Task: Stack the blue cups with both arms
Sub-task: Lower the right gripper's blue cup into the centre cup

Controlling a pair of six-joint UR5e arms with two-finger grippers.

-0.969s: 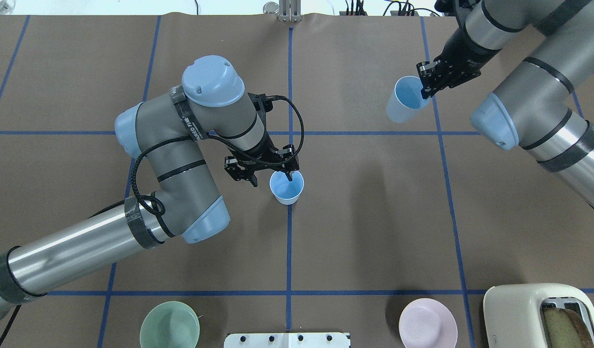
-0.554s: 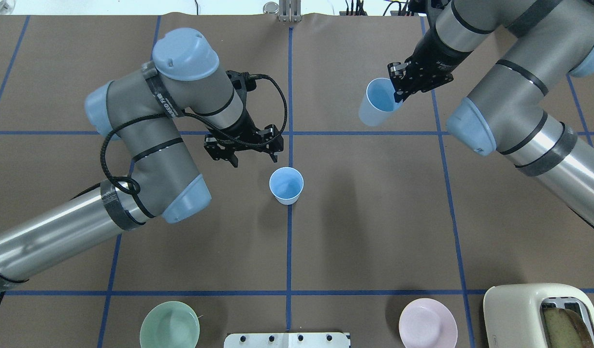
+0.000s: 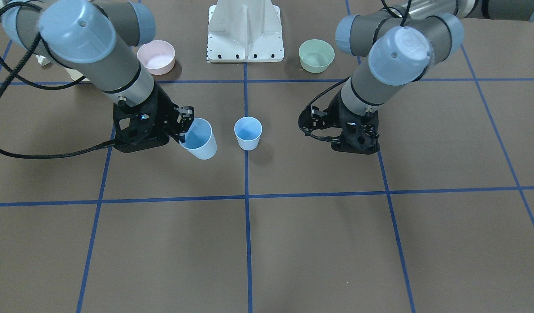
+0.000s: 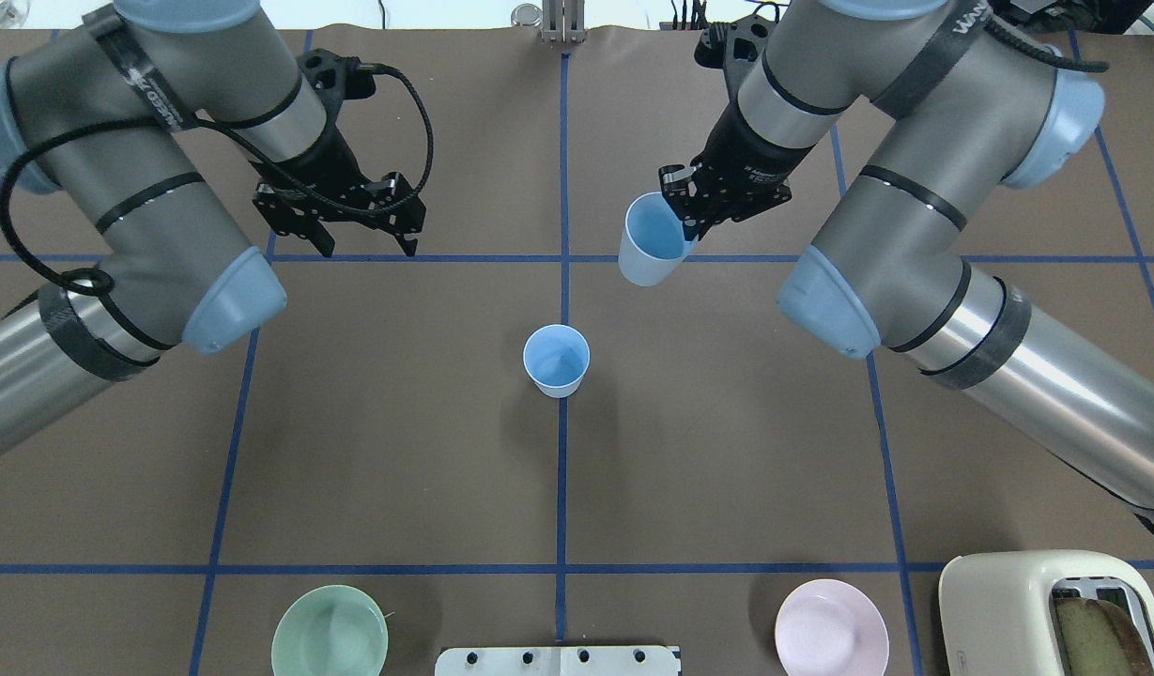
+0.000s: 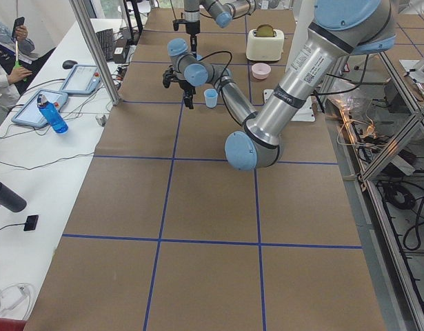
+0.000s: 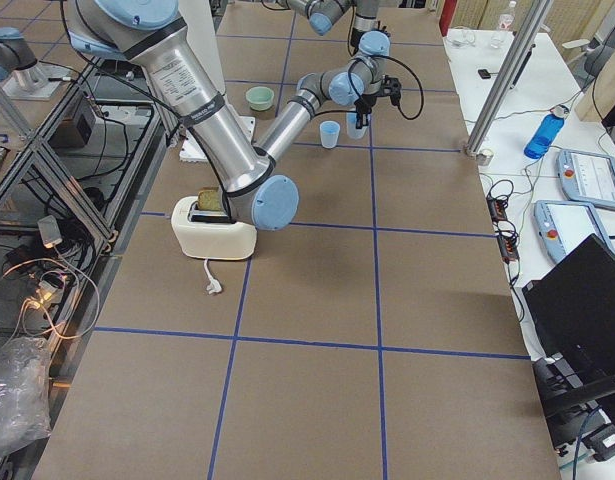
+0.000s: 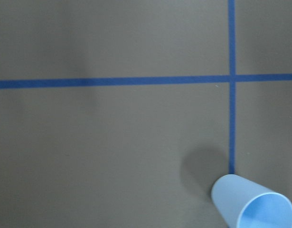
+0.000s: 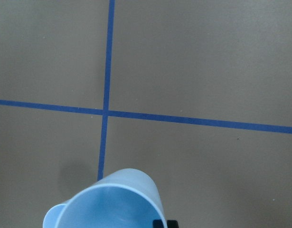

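One blue cup (image 4: 557, 360) stands upright on the centre tape line; it also shows in the front view (image 3: 248, 132) and low right in the left wrist view (image 7: 252, 205). My right gripper (image 4: 686, 223) is shut on the rim of the second blue cup (image 4: 650, 242) and holds it tilted in the air, behind and to the right of the standing cup. The held cup also shows in the front view (image 3: 200, 140) and fills the bottom of the right wrist view (image 8: 110, 202). My left gripper (image 4: 370, 244) is open and empty, off to the left of the standing cup.
A green bowl (image 4: 330, 631) and a pink bowl (image 4: 831, 627) sit near the robot's white base (image 4: 558, 660). A cream toaster (image 4: 1055, 615) with bread stands at the near right corner. Blue tape lines cross the brown table.
My left gripper let go of the centre cup's rim and drew back up and to the left. My right arm carried its cup leftward and nearer to the standing cup.
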